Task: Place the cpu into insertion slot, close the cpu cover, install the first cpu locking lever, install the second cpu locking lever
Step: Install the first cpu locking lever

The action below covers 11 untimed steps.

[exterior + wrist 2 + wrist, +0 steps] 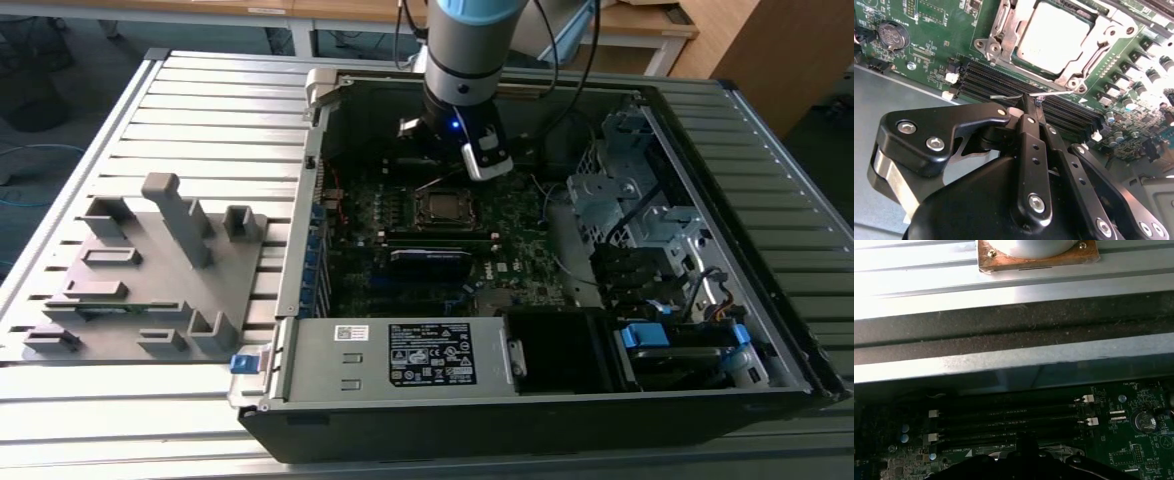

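Item: open computer case (767, 330), lying on a slatted metal bench (214, 110); a grey moulded fixture (147, 270) stood beside it on the exterior view's left.

Cpu (1054, 35): seated in the insertion slot (445, 206), its dull silver top facing up.

Cpu cover (1102, 37): lay flat over the chip, framing it through its window.

Hand (1031, 102): clenched, with the black fingertips drawn together above the long black memory slots (999, 84), just beside the socket. A thin wire lever (1004, 96) crossed at the tips; whether it was pinched could not be told.

Green circuit board (929, 60): carried a round coin cell (893, 34) well apart from the socket.
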Tool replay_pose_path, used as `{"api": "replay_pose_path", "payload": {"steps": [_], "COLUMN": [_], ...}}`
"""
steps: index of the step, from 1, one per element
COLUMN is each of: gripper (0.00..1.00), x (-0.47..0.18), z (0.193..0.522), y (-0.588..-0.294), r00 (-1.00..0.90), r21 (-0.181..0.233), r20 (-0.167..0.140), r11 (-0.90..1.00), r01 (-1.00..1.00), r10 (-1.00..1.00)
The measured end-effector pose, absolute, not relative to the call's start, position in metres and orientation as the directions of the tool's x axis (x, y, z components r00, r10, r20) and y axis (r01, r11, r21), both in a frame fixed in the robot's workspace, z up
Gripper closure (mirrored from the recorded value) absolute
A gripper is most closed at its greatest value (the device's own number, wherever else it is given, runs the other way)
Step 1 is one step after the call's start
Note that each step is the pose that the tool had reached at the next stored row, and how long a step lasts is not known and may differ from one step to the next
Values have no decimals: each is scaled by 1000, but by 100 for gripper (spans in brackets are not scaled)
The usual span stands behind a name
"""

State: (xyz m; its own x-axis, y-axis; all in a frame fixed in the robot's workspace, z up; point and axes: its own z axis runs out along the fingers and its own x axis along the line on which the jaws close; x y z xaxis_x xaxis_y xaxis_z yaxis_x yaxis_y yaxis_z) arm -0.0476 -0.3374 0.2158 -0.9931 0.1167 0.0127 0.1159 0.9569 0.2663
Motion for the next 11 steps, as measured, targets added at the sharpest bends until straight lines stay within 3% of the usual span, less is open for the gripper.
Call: {"api": "replay_pose_path", "payload": {"steps": [11], "gripper": [90], "x": [-48], "z": [212], "y": [-340], "r00": [-993], "r21": [289], "r20": [-30], "r11": [952], "r01": [103], "r10": [117]}}
